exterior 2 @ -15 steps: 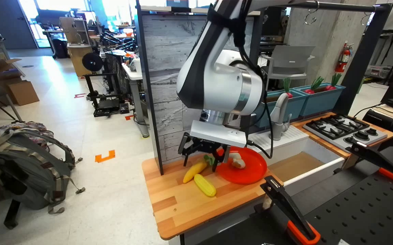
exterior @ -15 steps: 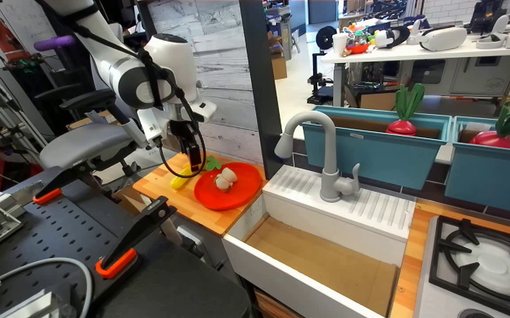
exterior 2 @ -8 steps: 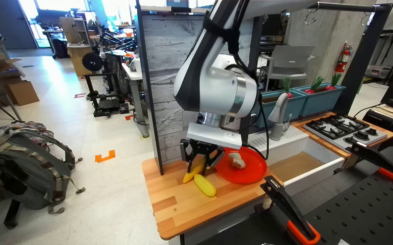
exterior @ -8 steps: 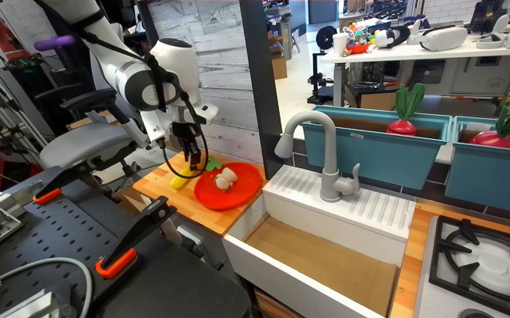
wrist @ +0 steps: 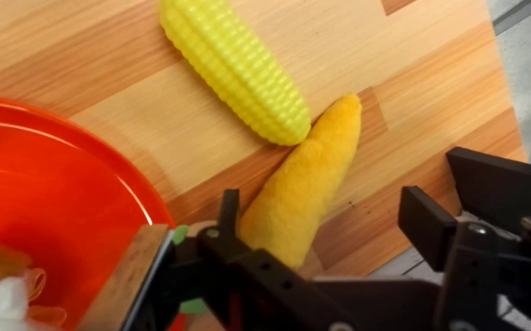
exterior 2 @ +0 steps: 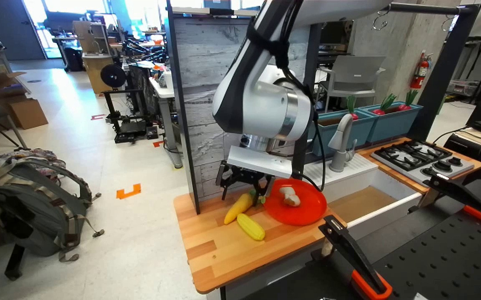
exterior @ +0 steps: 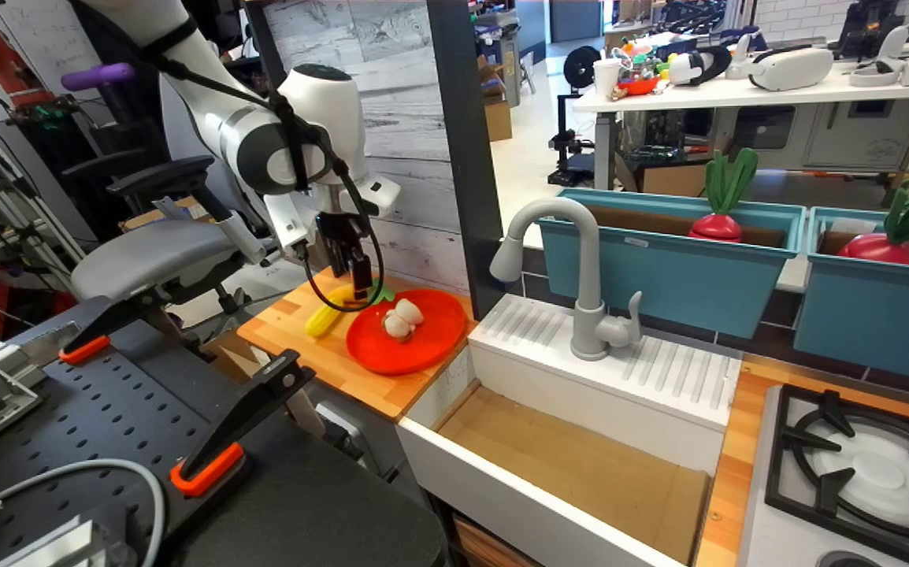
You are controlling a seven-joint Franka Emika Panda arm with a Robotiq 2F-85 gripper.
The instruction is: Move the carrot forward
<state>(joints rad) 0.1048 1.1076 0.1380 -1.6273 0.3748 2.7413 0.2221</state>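
The carrot (exterior 2: 239, 208) is a yellow-orange toy with a green end. It lies on the wooden counter between the corn and the orange-red plate (exterior 2: 307, 214). In an exterior view its body is mostly hidden and its green end (exterior: 384, 293) shows beside the plate. In the wrist view the carrot's body (wrist: 307, 179) runs from its tip to below my left finger. My gripper (exterior 2: 240, 200) is open and empty, just above the carrot's thick half. It also shows in the wrist view (wrist: 323, 214), with the carrot nearer the left finger and a wide gap to the right finger.
A yellow corn cob (exterior 2: 251, 227) lies close beside the carrot; in the wrist view its end (wrist: 288, 124) meets the carrot. Cream lumps (exterior: 402, 318) sit on the plate. A grey wood-look wall (exterior 2: 203, 104) stands behind the counter. A sink with a faucet (exterior: 588, 276) adjoins.
Half a second ago the fingers were lower and closer together over the carrot. Now they are wider apart and higher. The carrot and corn look about where they were.
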